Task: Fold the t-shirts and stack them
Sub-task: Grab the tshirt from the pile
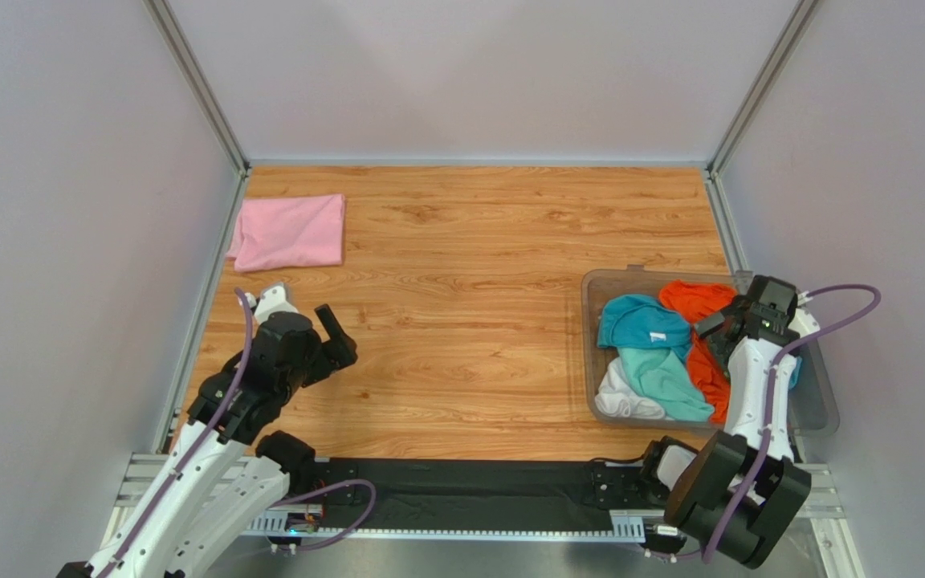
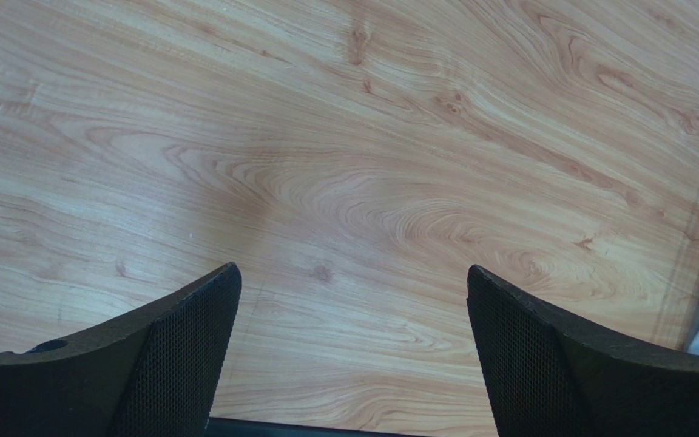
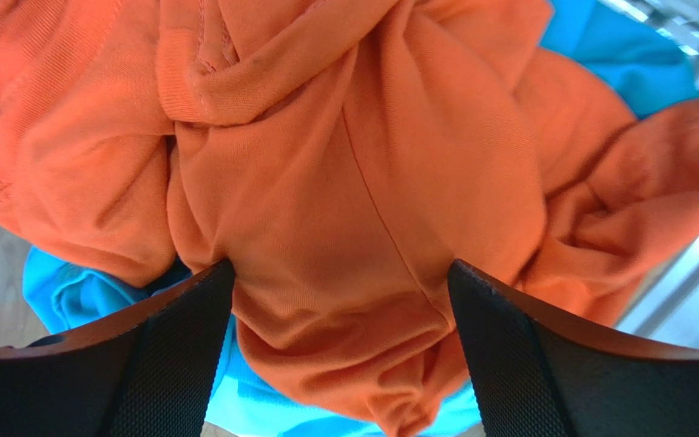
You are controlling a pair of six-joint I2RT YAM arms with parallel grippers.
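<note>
Tally: six t-shirts, being one pink shirt (image 1: 289,231), one orange shirt (image 1: 694,301), one teal shirt (image 1: 642,323), one mint shirt (image 1: 669,379), one white shirt (image 1: 624,397), one blue shirt; one clear bin (image 1: 590,289); two tools, left tool (image 2: 353,273) and right tool (image 3: 339,273).

Folded t-shirt (image 1: 290,231) far left — heaped t-shirts (image 1: 654,361) in bin (image 1: 592,316) right.

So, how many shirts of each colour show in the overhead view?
Pink shirt: 1
Orange shirt: 1
Teal shirt: 1
Mint shirt: 1
White shirt: 1
Blue shirt: 1
Total: 6
</note>
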